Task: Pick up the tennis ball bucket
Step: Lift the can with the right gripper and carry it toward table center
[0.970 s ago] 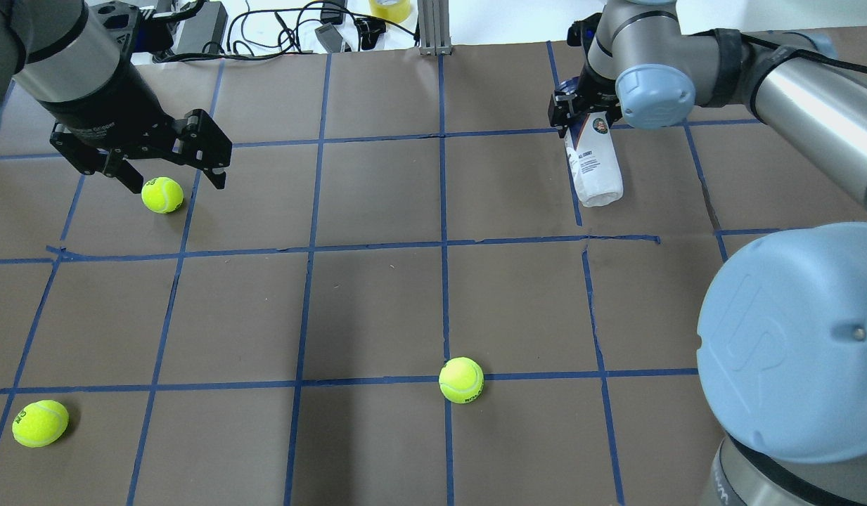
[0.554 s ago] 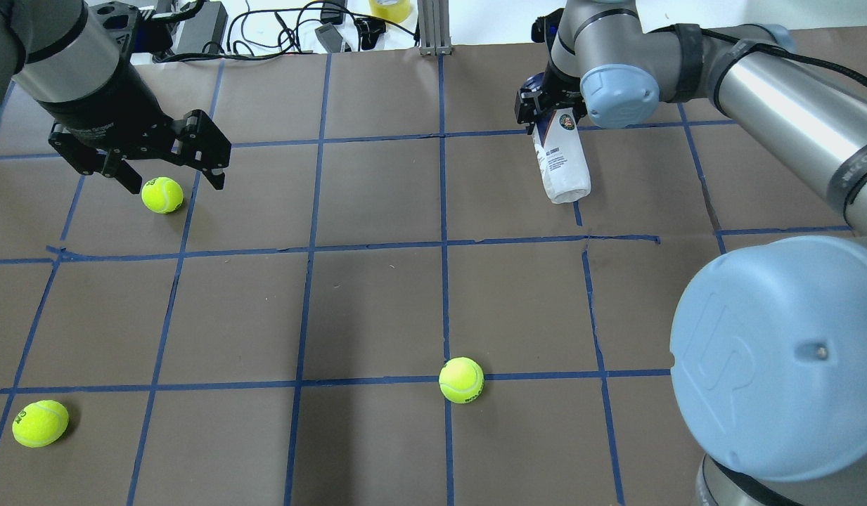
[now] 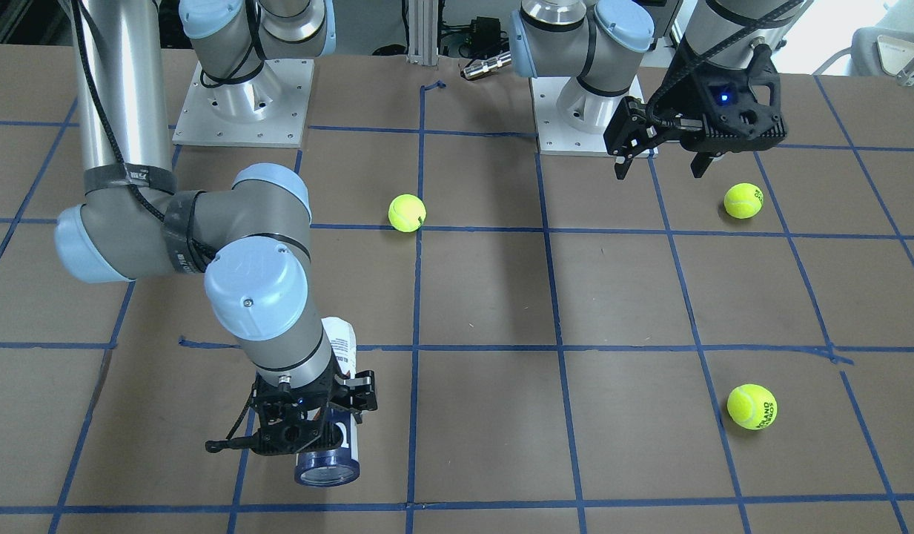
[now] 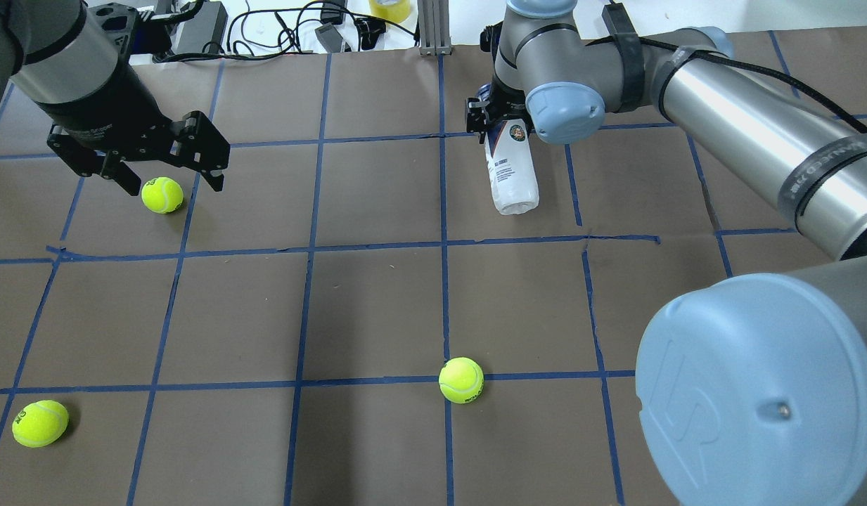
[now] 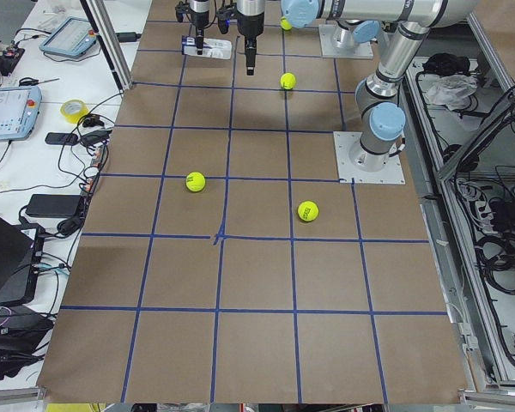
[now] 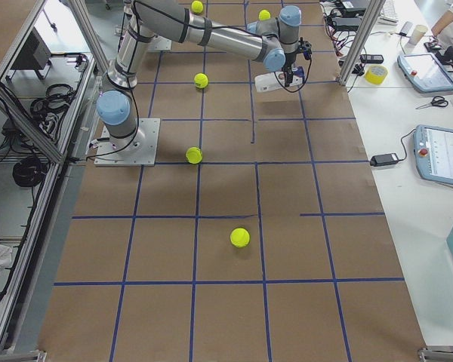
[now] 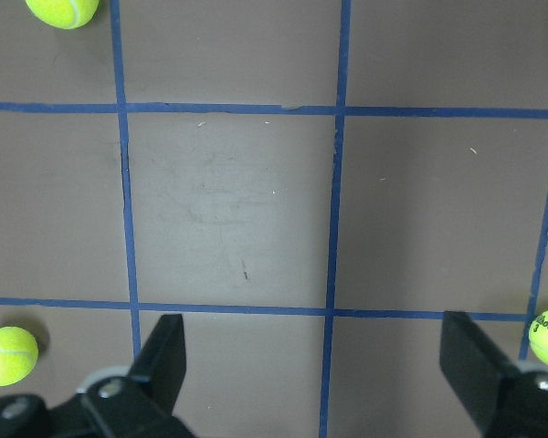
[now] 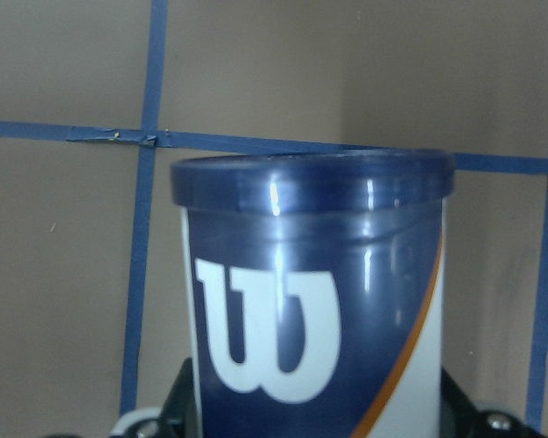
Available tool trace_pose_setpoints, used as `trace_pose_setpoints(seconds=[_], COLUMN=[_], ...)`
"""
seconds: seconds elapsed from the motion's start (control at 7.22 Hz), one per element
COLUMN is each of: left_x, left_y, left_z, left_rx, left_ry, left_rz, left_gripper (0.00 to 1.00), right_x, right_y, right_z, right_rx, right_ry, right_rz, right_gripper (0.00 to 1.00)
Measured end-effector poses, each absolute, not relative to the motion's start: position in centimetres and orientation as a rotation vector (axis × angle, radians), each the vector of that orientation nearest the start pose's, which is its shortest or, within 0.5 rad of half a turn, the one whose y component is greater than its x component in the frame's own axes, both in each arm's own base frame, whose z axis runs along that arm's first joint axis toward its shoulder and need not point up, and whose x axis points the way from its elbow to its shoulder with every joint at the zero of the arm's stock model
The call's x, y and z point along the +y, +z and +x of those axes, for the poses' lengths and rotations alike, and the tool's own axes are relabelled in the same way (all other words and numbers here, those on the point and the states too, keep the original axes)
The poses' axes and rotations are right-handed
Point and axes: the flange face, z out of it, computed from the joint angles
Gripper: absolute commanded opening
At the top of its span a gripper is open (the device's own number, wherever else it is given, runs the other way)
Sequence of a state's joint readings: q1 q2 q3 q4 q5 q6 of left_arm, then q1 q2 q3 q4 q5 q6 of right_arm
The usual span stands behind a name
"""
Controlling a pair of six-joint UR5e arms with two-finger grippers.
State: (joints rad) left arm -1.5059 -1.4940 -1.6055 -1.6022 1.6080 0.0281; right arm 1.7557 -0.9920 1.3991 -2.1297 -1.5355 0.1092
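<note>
Tennis ball bucket (image 4: 512, 176), gripped by the right hand (image 4: 498, 121) near its blue rim (image 8: 310, 173), hangs above the bench (image 4: 377, 302), nearer centre than a second ago: lift looks done; left hand (image 3: 660, 169) gapes open.

The table (image 4: 377, 309) is big and flat, with brown paper all over its top. Lines of blue tape (image 4: 303, 246) cross the paper and make large squares. Some of the lines are a bit crooked.

Yellow-green tennis balls sit right on the paper, well apart from each other. The near ball (image 4: 40, 423) is close to the robot on its left side. The middle ball (image 4: 461, 380) sits by a tape crossing. The far ball (image 4: 162, 195) is further out on the left. On the robot's right are the plate ball (image 6: 194, 154) and the lone ball (image 6: 240, 237).

Two white square plates lie at the robot's edge of the table. They are the right plate (image 3: 197, 126) and the left plate (image 3: 568, 141).
</note>
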Motion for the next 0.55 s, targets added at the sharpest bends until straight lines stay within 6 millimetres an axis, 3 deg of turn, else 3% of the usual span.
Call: trace_pose_setpoints(seconds=[0.28, 0.55], left_x=[-46.7, -46.8], left_y=[50.4, 50.3], left_z=[-10.0, -10.0], left_rx=[3.103, 3.106], left_ry=[-0.01, -0.01], left_rz=[-0.061, -0.063], left_gripper=[1.0, 1.0], right_x=[-65.7, -65.7], right_y=[28.0, 27.6], right_z=[30.0, 33.1], right_rx=[3.062, 3.048], right_ry=[-0.221, -0.216], right_rz=[-0.01, 0.101], right_gripper=[0.8, 0.81])
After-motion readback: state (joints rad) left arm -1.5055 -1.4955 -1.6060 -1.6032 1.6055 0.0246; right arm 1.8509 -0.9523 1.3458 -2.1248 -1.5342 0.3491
